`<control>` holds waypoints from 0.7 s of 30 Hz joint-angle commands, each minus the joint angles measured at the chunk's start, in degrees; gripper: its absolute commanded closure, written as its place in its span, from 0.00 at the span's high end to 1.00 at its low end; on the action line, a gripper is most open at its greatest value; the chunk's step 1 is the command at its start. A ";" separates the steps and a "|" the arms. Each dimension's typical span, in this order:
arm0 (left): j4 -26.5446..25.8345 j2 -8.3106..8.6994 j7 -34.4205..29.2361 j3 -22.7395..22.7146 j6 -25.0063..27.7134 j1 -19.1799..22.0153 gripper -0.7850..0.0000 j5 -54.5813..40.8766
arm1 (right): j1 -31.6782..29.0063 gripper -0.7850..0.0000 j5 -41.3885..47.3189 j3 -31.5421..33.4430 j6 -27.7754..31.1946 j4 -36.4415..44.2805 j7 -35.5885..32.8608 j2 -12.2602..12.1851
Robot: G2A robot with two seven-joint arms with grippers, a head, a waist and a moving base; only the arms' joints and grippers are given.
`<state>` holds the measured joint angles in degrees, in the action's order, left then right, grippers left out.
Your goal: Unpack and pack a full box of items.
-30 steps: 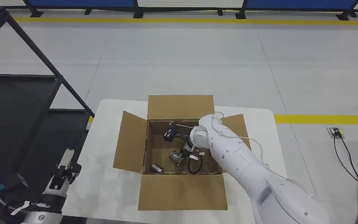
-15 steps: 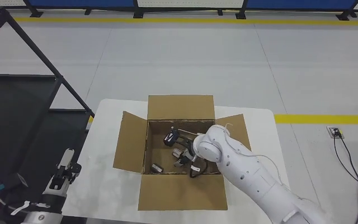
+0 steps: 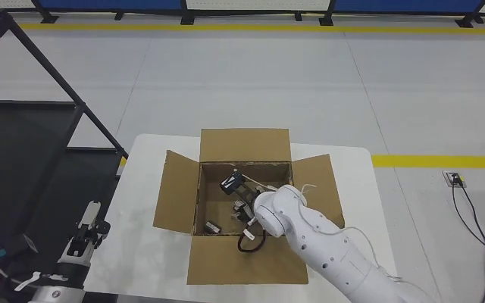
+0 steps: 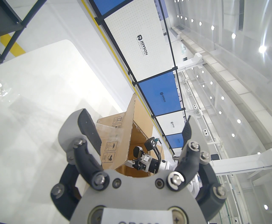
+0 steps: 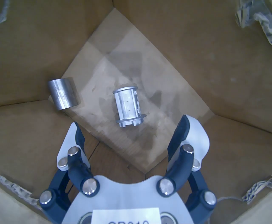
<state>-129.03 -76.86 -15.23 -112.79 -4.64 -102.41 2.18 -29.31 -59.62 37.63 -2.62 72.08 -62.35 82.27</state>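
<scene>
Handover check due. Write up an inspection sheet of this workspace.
Surface: white table carrying the open cardboard box.
Job's things: smooth metal cylinder and ribbed metal part lying apart on the box floor.
Clutter: crumpled wrap against a box wall.
Tools: right tool open inside the box, over the ribbed metal part; left tool open, empty, beside the table.
Cables: black cable loop at the right wrist; floor cord.
Surroundings: yellow floor line, black rack.

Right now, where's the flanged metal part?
Right wrist view: the flanged metal part lies on the cardboard box floor, just ahead of the open right gripper, with the smooth metal sleeve lying apart beside it.
</scene>
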 commanded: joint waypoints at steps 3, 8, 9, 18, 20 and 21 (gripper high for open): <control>0.00 0.00 0.00 0.00 0.00 0.00 1.00 0.00 | -0.04 1.00 0.03 0.03 0.11 0.06 0.06 -0.03; 0.00 0.00 0.00 0.00 0.00 0.00 1.00 0.00 | -0.04 1.00 0.03 0.03 0.11 0.06 0.06 -0.03; 0.00 0.00 0.00 0.00 0.00 0.00 1.00 0.00 | -0.50 1.00 0.84 0.24 -0.14 -0.59 0.66 0.04; 0.00 0.00 0.00 0.00 0.00 0.00 1.00 0.00 | 4.93 1.00 -4.12 -7.08 -0.06 -9.19 3.72 4.63; 0.00 0.00 0.00 0.00 0.00 0.00 1.00 0.00 | 6.33 1.00 -3.65 -8.18 1.49 -12.27 3.84 5.84; 0.00 0.00 0.00 0.00 0.00 0.00 1.00 0.00 | 7.14 1.00 -3.46 -8.69 1.84 -14.10 3.40 6.49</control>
<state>-129.03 -76.86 -15.23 -112.79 -4.64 -102.41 2.18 -22.97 -63.44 29.33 -1.21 59.95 -58.54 88.17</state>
